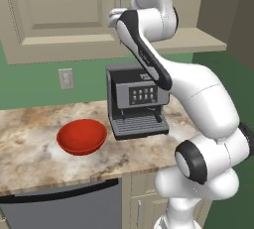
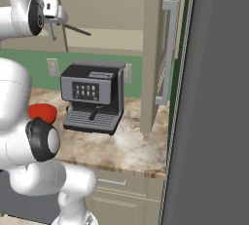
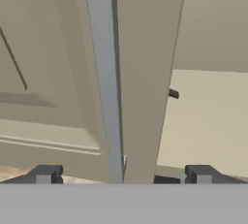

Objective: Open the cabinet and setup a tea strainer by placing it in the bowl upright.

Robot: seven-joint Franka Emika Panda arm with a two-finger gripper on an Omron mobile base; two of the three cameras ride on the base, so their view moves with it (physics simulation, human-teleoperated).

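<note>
The cabinet (image 1: pixel 54 5) hangs above the counter. Its left door is shut or nearly so. Its right door (image 2: pixel 151 48) is swung out, with its bar handle (image 2: pixel 168 48) facing me. My gripper (image 3: pixel 122 174) is raised to the left door's silver bar handle (image 3: pixel 103 72). It is open, with one fingertip on each side of the bar and not pinching it. The hand (image 2: pixel 51 14) sits high at the cabinet front. The red bowl (image 1: pixel 82 136) stands on the counter, left of the coffee machine. The tea strainer's dark handle shows on the cabinet shelf. The beige shelf (image 3: pixel 203 116) with the handle on it shows past the door edge.
A dark coffee machine (image 1: pixel 136 101) stands on the marble counter (image 1: pixel 30 148) under my arm. A wall outlet (image 1: pixel 65 78) is on the green wall. A tall dark panel (image 2: pixel 214 97) closes the right side, close to the open door. A grey appliance front (image 1: pixel 64 208) lies below the counter.
</note>
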